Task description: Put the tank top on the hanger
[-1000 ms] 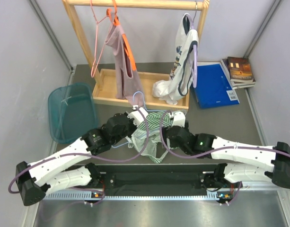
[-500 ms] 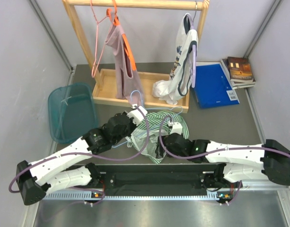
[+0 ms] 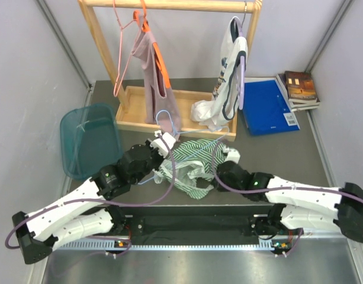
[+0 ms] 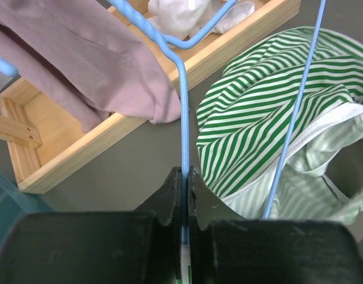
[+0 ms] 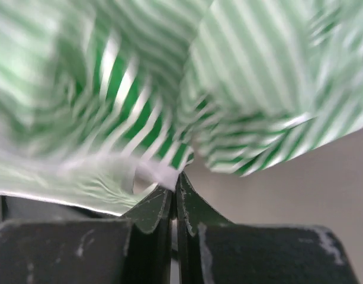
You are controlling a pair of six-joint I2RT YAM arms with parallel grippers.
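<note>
A grey table (image 3: 276, 151) is seen from above, and at its far side a wooden rack (image 3: 134, 121) is placed, on which a mauve-pink top (image 3: 153, 83) and a white top (image 3: 228, 77) are hung. A teal basket (image 3: 89, 139) is set at the left of the rack. At the right a blue folder (image 3: 267, 106) is laid, with some books (image 3: 301, 89) just beside it. The tank top (image 3: 190, 157), with green and white stripes, is found crumpled on the table between the two arms, just in front of the base of the rack. It is not hung on anything. The hanger (image 3: 163, 115), of thin light-blue wire, is held tilted above the left part of the tank top, and its hook is raised near the hem of the mauve-pink top. In the left wrist view one wire of the hanger (image 4: 183, 118) is clamped between the closed jaws of the left gripper (image 4: 185, 177), and a second wire is seen crossing over the striped fabric (image 4: 258, 112). It cannot be told whether this wire is passed inside the garment. In the right wrist view, which is blurred, the jaws of the right gripper (image 5: 174, 183) are pressed together, and the white edge of the tank top (image 5: 160, 174) is pinched at their tips, at the right side of the garment.
</note>
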